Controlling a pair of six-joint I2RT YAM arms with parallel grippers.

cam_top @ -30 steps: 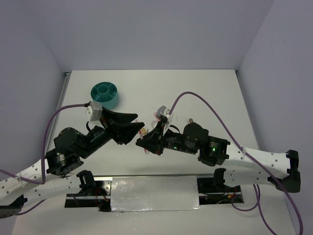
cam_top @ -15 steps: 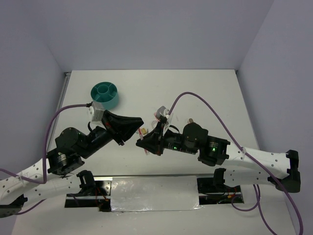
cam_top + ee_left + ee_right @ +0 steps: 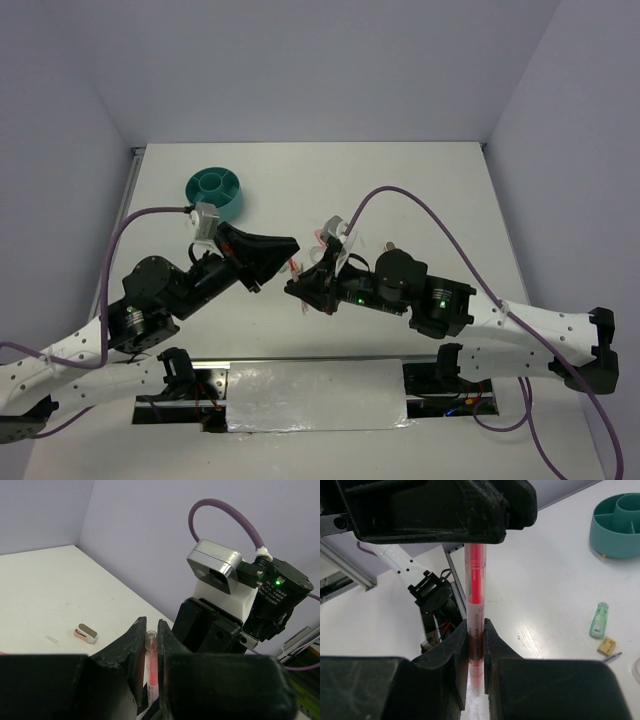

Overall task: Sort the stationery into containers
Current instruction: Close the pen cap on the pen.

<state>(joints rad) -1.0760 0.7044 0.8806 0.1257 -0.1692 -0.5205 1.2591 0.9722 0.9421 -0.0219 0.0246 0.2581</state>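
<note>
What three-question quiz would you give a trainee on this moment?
1. True or false: only the right gripper grips the red highlighter.
2. Where does the teal organizer stand on the table in the top view? A, far left; B, near right; C, dead centre.
3. Fill in: in the right wrist view, the mint-green item lies beside a small ___ block.

Key: 1 false, the left gripper is closed on the other end; 2 A; 3 beige.
</note>
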